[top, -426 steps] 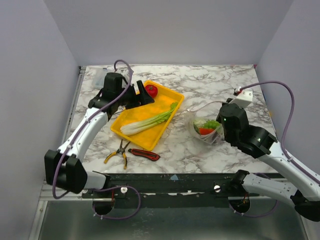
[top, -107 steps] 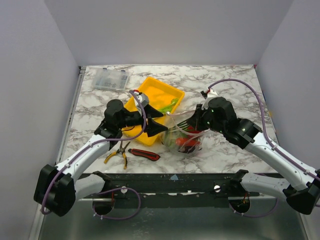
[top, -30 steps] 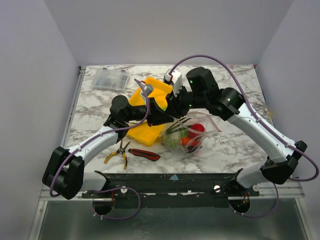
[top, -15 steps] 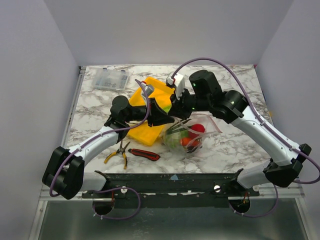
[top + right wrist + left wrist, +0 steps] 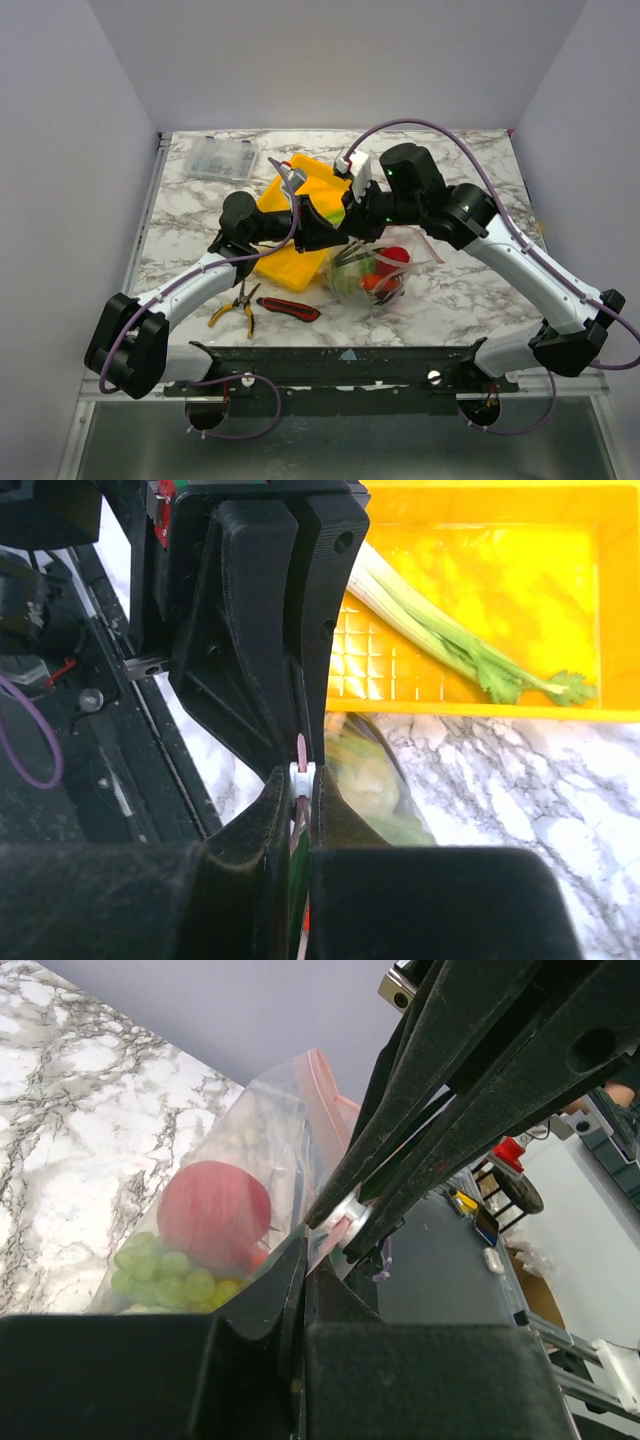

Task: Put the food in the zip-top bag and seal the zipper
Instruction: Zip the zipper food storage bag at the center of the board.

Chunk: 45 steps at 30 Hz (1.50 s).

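The zip-top bag (image 5: 378, 268) rests on the marble, right of the yellow tray (image 5: 289, 262). It holds a red tomato (image 5: 214, 1216), green grapes (image 5: 165, 1271) and a green cabbage (image 5: 372, 777). My left gripper (image 5: 326, 238) is shut on the bag's mouth edge (image 5: 322, 1260). Facing it, my right gripper (image 5: 302, 780) is shut on the white slider of the pink zipper (image 5: 326, 1095), tip to tip with the left fingers (image 5: 255, 610). A white-green celery stalk (image 5: 448, 640) lies in the tray (image 5: 520, 540).
Yellow-handled pliers (image 5: 234, 304) and a red-black utility knife (image 5: 290, 309) lie near the front edge, left of the bag. A clear hard box (image 5: 222, 157) stands at the back left. Both arms meet at the tray's right side.
My right gripper has closed on the zipper's slider and its arm has moved left. The left arm and the bag have moved too.
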{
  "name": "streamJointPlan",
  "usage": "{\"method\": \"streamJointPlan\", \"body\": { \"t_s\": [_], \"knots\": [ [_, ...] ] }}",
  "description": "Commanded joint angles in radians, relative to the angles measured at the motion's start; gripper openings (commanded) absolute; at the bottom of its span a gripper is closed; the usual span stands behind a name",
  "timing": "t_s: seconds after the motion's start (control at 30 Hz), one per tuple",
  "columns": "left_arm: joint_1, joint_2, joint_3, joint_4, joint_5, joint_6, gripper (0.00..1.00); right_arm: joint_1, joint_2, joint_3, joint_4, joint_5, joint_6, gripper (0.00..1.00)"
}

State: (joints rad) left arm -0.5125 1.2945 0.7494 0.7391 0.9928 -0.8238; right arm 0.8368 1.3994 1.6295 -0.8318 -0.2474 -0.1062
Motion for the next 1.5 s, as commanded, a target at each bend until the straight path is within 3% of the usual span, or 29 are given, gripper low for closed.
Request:
{"method": "streamJointPlan", "body": {
  "t_s": [0.0, 0.4, 0.83, 0.9, 0.97, 1.0, 1.1, 1.27, 1.33, 1.47],
  "knots": [
    [0.004, -0.012, -0.009, 0.068, -0.011, -0.009, 0.0, 0.002, -0.034, -0.02, 0.018, 0.014, -0.003, 0.01],
    [0.088, -0.081, -0.071, 0.02, -0.054, 0.041, 0.0, 0.001, -0.207, -0.164, 0.033, 0.114, 0.065, 0.01],
    [0.104, -0.096, -0.092, 0.0, -0.055, 0.055, 0.0, 0.002, -0.266, -0.216, -0.038, 0.185, 0.102, 0.01],
    [0.105, -0.093, -0.091, 0.0, -0.046, 0.056, 0.0, 0.002, -0.273, -0.212, -0.033, 0.231, 0.153, 0.13],
    [0.104, -0.084, -0.088, 0.012, -0.037, 0.043, 0.0, 0.002, -0.244, -0.16, -0.054, 0.318, 0.293, 0.4],
    [0.104, -0.079, -0.087, 0.019, -0.033, 0.034, 0.0, 0.002, -0.213, -0.112, -0.092, 0.339, 0.361, 0.43],
    [0.104, -0.078, -0.084, 0.032, -0.024, 0.019, 0.0, 0.002, -0.196, -0.057, -0.15, 0.354, 0.581, 0.51],
    [0.104, -0.082, -0.08, 0.032, -0.02, 0.013, 0.0, 0.002, -0.301, -0.112, -0.037, 0.199, 0.821, 0.63],
    [0.104, -0.077, -0.078, 0.039, -0.021, 0.007, 0.0, 0.002, -0.349, -0.143, 0.0, 0.154, 0.881, 0.65],
    [0.104, -0.069, -0.074, 0.044, -0.019, 0.001, 0.0, 0.002, -0.392, -0.164, -0.073, 0.212, 0.962, 0.64]
  ]
}}
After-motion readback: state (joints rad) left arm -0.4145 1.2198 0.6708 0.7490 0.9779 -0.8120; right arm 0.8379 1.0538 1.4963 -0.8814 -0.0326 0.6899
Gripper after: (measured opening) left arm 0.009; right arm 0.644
